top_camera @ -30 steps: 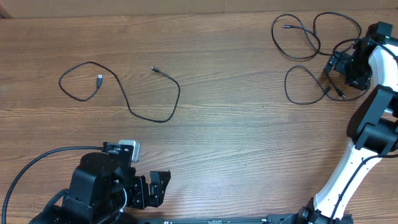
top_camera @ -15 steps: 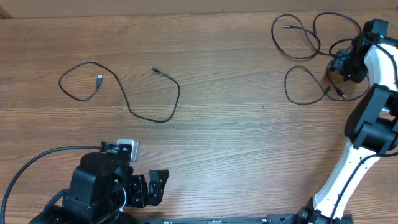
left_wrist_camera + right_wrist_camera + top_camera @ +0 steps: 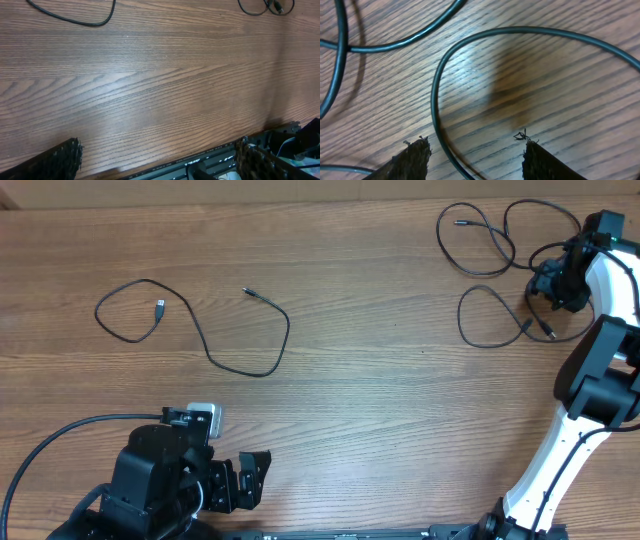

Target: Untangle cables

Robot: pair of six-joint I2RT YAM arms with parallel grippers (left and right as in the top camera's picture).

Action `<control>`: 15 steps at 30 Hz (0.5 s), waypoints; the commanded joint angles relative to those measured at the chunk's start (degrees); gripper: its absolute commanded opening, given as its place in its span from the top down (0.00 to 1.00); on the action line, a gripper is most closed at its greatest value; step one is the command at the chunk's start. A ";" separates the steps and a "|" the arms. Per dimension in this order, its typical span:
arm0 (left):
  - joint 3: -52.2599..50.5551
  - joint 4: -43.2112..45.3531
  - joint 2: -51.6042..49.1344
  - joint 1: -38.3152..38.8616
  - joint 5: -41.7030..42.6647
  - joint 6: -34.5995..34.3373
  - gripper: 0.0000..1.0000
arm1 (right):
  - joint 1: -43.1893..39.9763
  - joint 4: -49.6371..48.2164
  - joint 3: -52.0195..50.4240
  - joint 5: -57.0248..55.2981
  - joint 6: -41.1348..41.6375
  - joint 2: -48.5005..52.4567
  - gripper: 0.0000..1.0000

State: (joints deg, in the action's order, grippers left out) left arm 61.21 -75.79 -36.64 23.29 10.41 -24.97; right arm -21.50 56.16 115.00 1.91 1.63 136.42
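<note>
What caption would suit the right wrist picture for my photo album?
The right tool hangs open over a thin black cable loop on the brown wooden table.

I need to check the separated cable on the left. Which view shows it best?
Overhead: the separated cable lies whole, both plug ends visible. Left wrist catches only one bend, at its top edge. Right wrist shows just other cables.

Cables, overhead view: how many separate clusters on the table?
2. One loose cable left of centre; one tangle far right, by the right gripper. Parts may be hidden beneath it.
</note>
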 commanded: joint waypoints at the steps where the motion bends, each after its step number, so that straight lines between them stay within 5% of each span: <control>1: -0.26 0.22 0.28 0.42 -0.79 0.98 0.01 | 0.79 -0.46 -0.39 1.57 -2.19 0.35 0.37; 15: -0.26 0.22 0.28 0.42 -1.01 0.98 0.00 | 1.31 -1.88 -0.52 1.16 -3.67 3.17 0.35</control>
State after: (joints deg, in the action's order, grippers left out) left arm 61.21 -75.79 -36.64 23.29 10.39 -24.95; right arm -20.21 54.50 115.00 2.76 -1.52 137.67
